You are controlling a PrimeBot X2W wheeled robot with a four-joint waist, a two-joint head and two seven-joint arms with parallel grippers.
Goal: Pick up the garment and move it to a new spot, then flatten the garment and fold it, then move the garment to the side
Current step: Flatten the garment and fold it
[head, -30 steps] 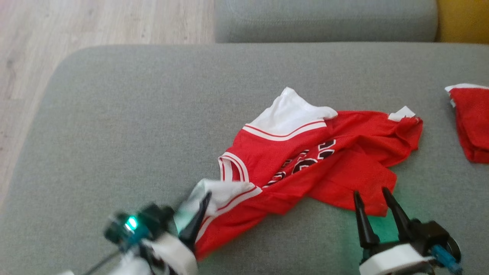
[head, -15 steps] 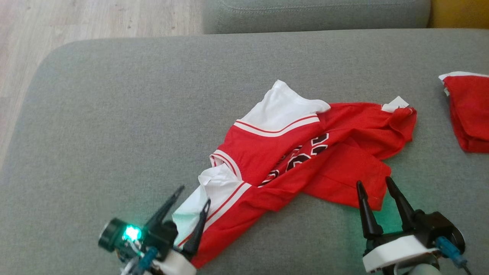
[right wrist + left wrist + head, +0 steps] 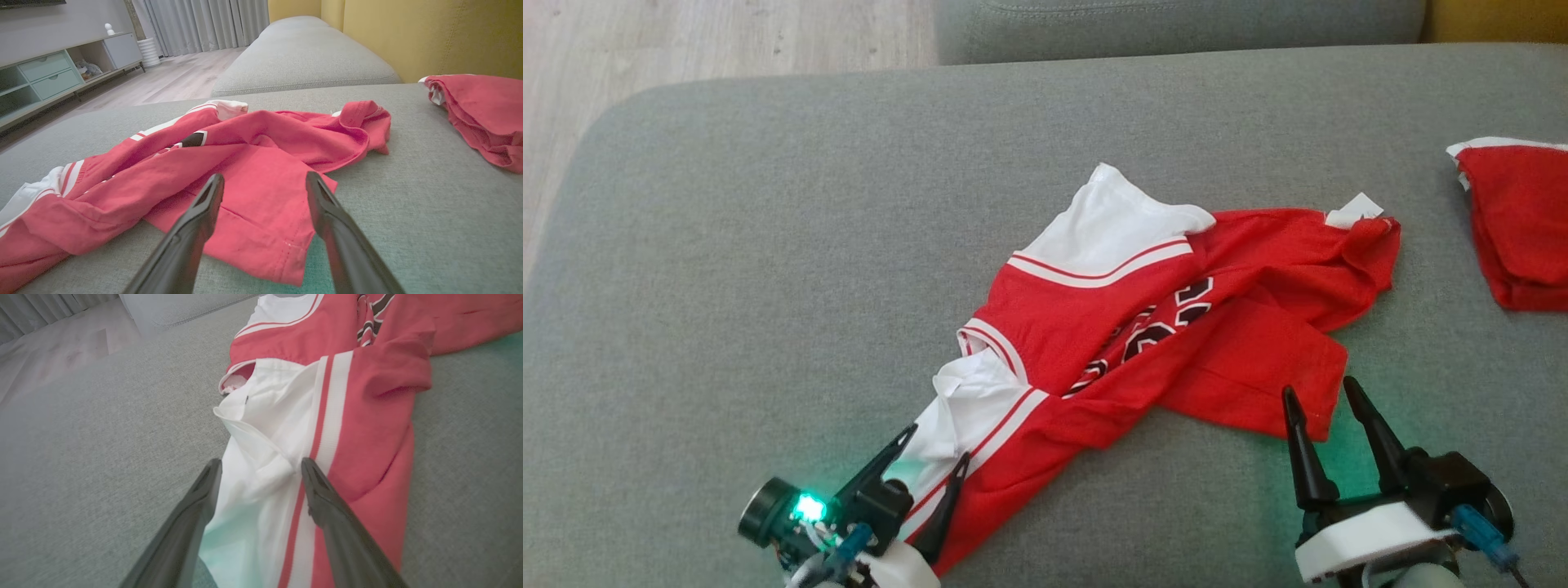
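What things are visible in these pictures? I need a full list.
jersey: 1, red and white, crumpled, middle of sofa
other cloth: 1, red, right side of sofa
sofa: 1, grey, under both
floor: 1, pale wood, beyond sofa
cabinet: 1, pale, across the floor
curtains: 1 set, grey, far wall
left gripper: 1, dark, open, astride jersey's white end
right gripper: 1, dark, open, at jersey's red hem

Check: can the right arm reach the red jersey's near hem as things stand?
Probably yes. The right gripper is open, its fingers pointing at the near hem of the red jersey, with nothing between them.
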